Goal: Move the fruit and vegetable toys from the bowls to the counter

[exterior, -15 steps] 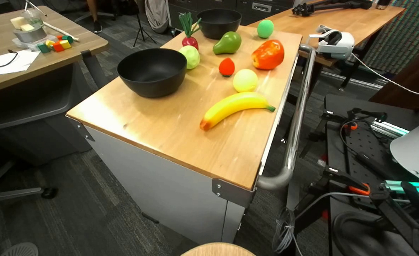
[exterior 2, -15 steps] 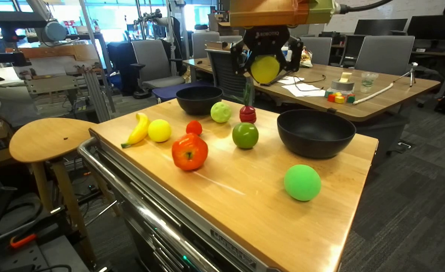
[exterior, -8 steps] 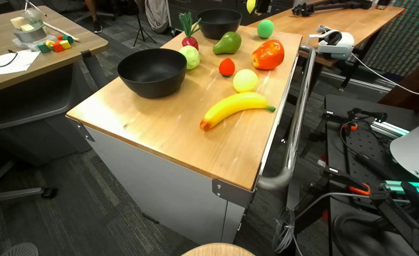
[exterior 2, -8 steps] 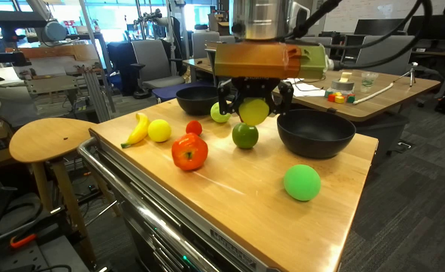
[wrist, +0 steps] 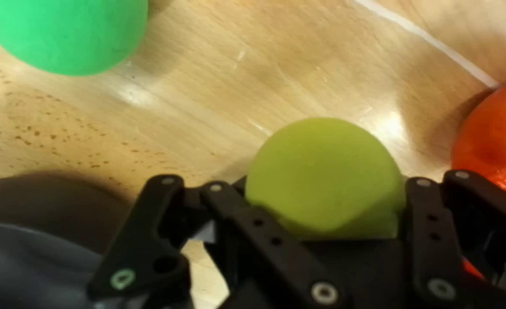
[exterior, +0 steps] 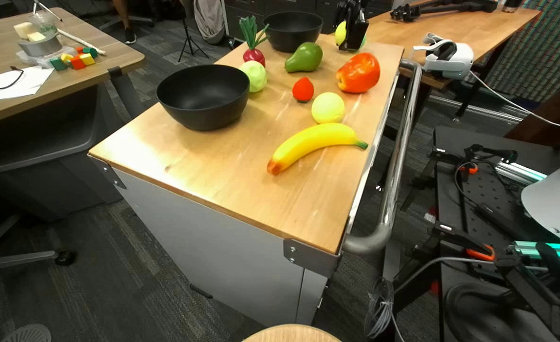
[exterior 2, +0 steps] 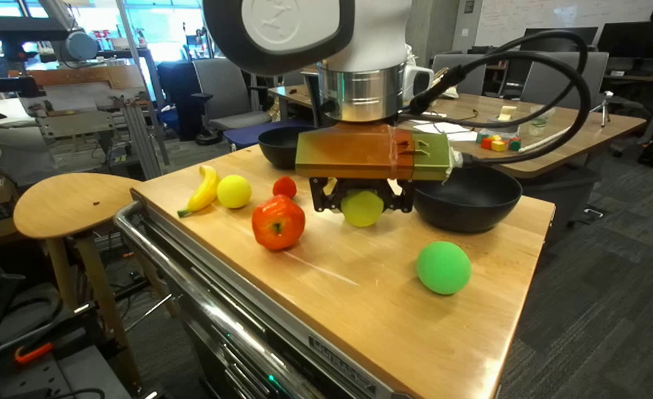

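In an exterior view, we have the gripper (exterior 2: 362, 209) clamped on a yellow-green ball (exterior 2: 362, 208) over the counter (exterior 2: 393, 321), contact unclear; released high, it could roll. In an exterior view, a green pear (exterior: 304, 58) lies near; lowering could nudge it. Wrist view: a black bowl (wrist: 34, 266) sits beside; sideways drift may knock it.

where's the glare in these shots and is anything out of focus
In the wrist view, bright glare spots on the counter, a shadow beside the orange-red pepper, and the black bowl looking soft, perhaps out of focus; in an exterior view, the windows blown out and the metal rail glinting; in both exterior views, glare whitening part of the counter.
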Robot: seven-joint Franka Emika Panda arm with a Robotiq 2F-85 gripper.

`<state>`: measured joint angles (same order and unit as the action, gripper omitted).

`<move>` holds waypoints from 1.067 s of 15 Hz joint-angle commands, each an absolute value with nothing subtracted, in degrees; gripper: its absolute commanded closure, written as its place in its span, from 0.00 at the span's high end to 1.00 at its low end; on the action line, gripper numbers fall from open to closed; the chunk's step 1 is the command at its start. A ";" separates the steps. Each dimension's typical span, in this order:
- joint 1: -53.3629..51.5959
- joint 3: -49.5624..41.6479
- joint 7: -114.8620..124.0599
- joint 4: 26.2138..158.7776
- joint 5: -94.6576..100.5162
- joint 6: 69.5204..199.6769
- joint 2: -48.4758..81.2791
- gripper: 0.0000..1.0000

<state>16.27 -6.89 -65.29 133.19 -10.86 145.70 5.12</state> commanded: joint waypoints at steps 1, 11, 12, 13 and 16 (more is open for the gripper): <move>15.05 -7.60 -65.10 134.43 -10.32 149.21 4.96 0.48; 13.32 -8.35 -60.75 129.23 -4.47 132.34 -5.06 1.00; 13.08 -8.49 -60.56 128.46 -4.46 130.51 -6.19 1.00; 12.84 -8.87 -61.95 129.38 -5.50 134.32 -3.04 1.00; 12.36 -9.32 -61.50 128.64 -5.29 131.38 -5.68 1.00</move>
<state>14.28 -7.46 -61.77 128.73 -5.60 131.51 -5.65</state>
